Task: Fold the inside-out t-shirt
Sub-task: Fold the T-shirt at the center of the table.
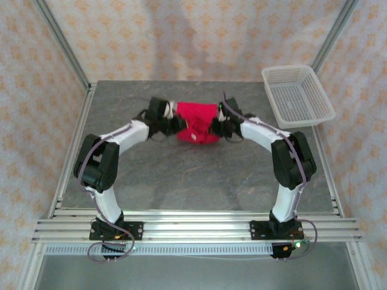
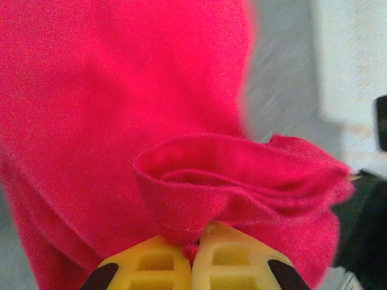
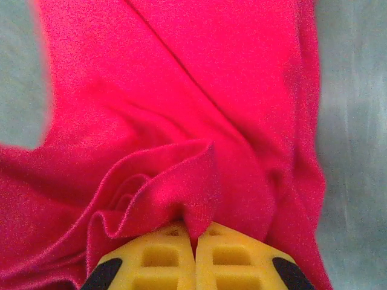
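Two tools were clenched on the inside-out t-shirt (image 1: 196, 121), one at each side. From overhead, the crimson cloth sat bunched toward the 12 o'clock side of the table (image 1: 193, 175), well apart from the white mesh basket (image 1: 287, 67) at about 2 o'clock. The left tool (image 2: 192, 244) gripped the shirt at its 9 o'clock edge, and its wrist view showed the yellow fingers (image 2: 151, 266) closed on a rolled hem or sleeve opening. The right tool (image 3: 195, 238) gripped the 3 o'clock edge, with a puckered fold pinched between its fingers. The rest of the fabric spread away from both tools in loose creases. The bundle hung partly lifted off the table.

The step in hand looked like a late one. The garment was grasped at two opposite points and was already partly folded, so little of the task seemed to remain. The next move probably called for carrying the held edge toward 12 o'clock, to finish the fold. It would then need laying flat with both grips kept firm. Soft fabric could slip out of a pinch or drag into fresh wrinkles.
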Robot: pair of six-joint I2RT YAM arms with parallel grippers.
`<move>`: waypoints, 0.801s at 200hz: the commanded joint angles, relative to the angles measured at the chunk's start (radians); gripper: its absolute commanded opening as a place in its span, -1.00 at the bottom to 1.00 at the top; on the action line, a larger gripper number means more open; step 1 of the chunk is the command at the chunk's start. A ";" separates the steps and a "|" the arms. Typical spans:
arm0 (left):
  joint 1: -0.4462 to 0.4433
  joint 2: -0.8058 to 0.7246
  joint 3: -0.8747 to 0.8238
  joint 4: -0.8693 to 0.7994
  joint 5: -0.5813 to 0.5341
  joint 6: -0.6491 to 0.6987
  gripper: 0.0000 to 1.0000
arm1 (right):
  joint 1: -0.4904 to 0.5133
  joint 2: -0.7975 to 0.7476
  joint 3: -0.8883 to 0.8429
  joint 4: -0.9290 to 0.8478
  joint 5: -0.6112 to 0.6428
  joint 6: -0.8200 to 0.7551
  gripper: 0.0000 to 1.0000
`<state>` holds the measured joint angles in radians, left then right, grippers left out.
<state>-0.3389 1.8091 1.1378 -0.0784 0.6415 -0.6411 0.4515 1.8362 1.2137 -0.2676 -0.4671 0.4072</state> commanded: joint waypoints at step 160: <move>0.075 0.249 0.470 -0.287 -0.155 0.086 -1.00 | -0.067 0.155 0.323 -0.069 0.127 -0.034 -1.00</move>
<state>-0.3115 1.9102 1.4864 -0.2955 0.4477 -0.5735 0.4068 1.8690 1.4090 -0.2386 -0.3504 0.4175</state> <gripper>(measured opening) 0.054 0.055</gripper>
